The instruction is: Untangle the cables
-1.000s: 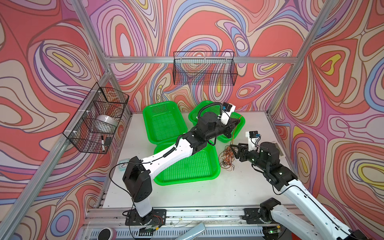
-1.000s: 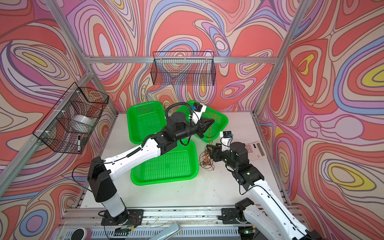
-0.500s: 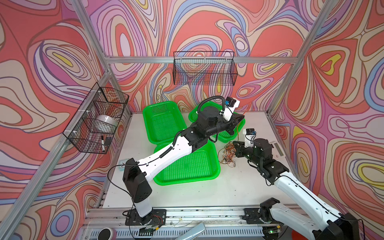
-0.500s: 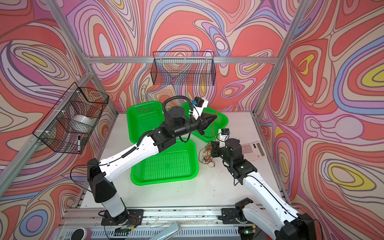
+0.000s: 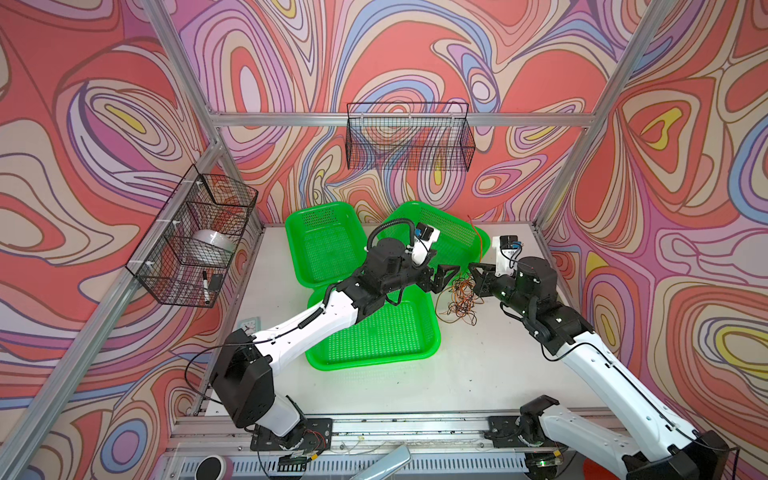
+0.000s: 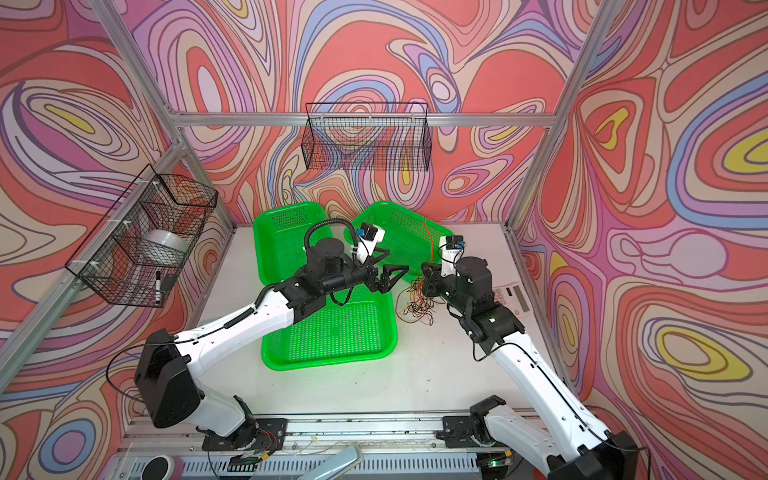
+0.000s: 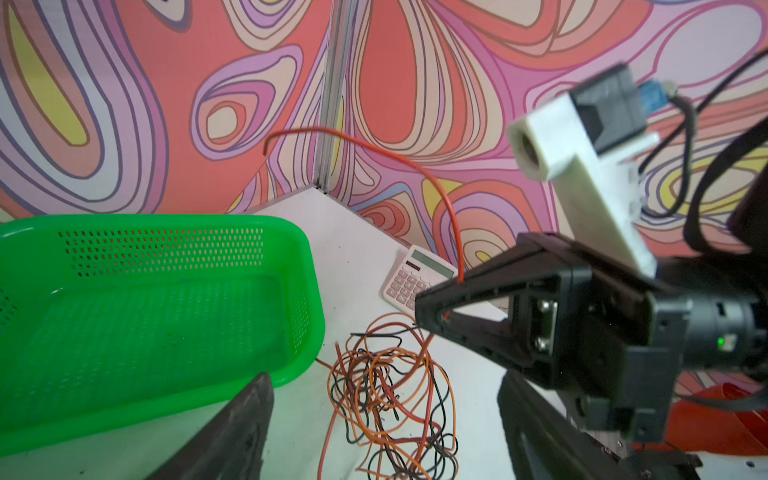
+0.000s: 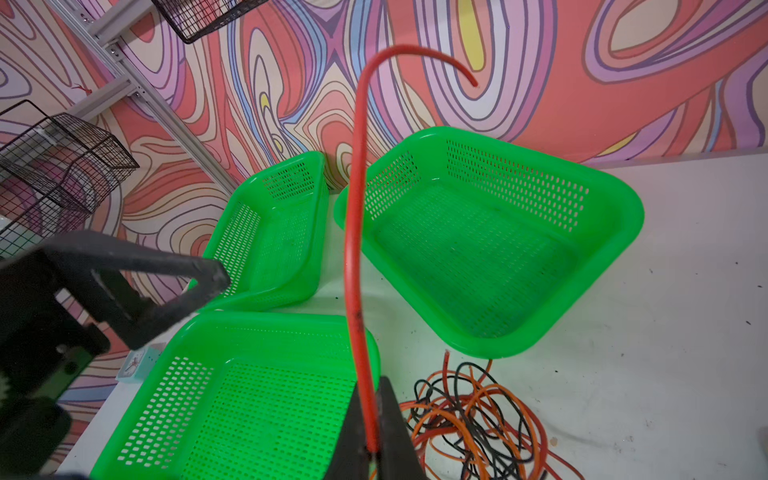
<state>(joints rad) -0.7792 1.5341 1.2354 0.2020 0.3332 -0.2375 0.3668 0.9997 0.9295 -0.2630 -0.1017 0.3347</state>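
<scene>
cables lie tangled toward the right edge of the table. the right gripper pinches one red cable; the left gripper gapes alongside.

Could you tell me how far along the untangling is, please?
Done: nothing sorted; the three baskets are empty. In hand: the right gripper is shut on a red cable that arcs upward; the left gripper is open beside it. Left: the tangle on the table is knotted.
</scene>
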